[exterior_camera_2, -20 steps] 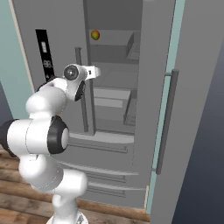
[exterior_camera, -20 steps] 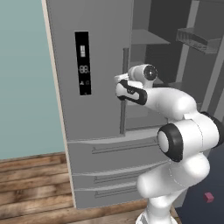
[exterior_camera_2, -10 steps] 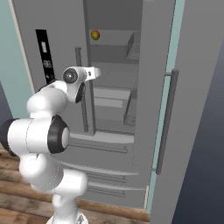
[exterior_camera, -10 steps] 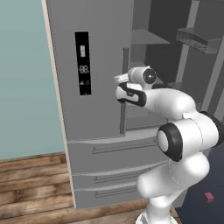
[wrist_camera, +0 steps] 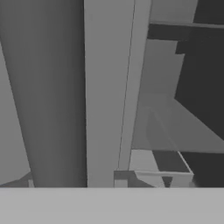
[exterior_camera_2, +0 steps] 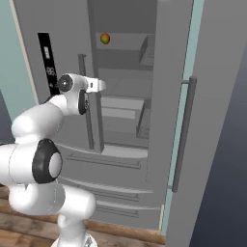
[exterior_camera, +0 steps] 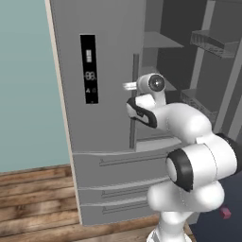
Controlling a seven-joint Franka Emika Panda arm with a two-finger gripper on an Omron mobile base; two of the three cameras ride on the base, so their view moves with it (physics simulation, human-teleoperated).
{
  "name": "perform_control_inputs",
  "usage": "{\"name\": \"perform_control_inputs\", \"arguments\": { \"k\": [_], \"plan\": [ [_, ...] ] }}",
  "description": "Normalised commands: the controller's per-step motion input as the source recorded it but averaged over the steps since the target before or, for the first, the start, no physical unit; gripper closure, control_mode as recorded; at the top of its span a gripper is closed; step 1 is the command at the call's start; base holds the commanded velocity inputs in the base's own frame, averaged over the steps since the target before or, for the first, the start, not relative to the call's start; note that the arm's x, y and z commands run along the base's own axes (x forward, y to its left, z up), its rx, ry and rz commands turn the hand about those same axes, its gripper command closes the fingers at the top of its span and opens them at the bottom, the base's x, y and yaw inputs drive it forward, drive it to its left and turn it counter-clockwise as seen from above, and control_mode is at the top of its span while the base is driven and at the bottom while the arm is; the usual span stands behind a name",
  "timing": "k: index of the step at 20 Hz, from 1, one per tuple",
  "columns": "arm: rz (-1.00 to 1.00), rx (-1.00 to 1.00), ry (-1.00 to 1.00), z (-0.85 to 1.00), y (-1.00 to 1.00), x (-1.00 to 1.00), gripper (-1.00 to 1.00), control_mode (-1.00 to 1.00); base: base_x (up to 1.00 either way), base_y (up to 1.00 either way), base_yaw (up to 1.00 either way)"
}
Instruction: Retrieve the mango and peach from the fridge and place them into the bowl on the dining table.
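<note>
The grey fridge (exterior_camera: 75, 137) has its left door slightly ajar and its right door swung open. My gripper (exterior_camera: 133, 106) is at the left door's vertical bar handle (exterior_camera: 135, 75), shut on it at mid-height. In the right base view the hand (exterior_camera_2: 79, 94) sits against the same handle (exterior_camera_2: 83, 72). In the hand view the handle (wrist_camera: 107, 96) runs upright very close to the camera. The mango (exterior_camera_2: 104, 38), yellow-green with a red blush, lies on an upper shelf inside. The peach is hidden. The bowl and the dining table are out of view.
The open right door (exterior_camera_2: 212, 120) with its long handle (exterior_camera_2: 185, 125) stands out at the right; its inner racks (exterior_camera: 212, 43) face the arm. Grey shelves and a bin (exterior_camera_2: 120, 108) fill the fridge interior. Three drawers (exterior_camera: 118, 184) lie below. A small pink object (exterior_camera: 225, 212) lies on the floor.
The jaws have closed from wide open onto the left door's handle. The arm has moved back and down, pulling the door; the base has barely moved.
</note>
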Motion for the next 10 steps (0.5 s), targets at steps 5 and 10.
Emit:
{"name": "perform_control_inputs", "arguments": {
  "k": [5,10],
  "plan": [
    [-0.12,0.02,0.06,0.00,0.13,-1.00,1.00,-1.00,0.00,0.00,0.00],
    [-0.14,0.03,0.00,0.00,0.43,-1.00,1.00,-1.00,0.00,0.00,0.00]
  ]
}}
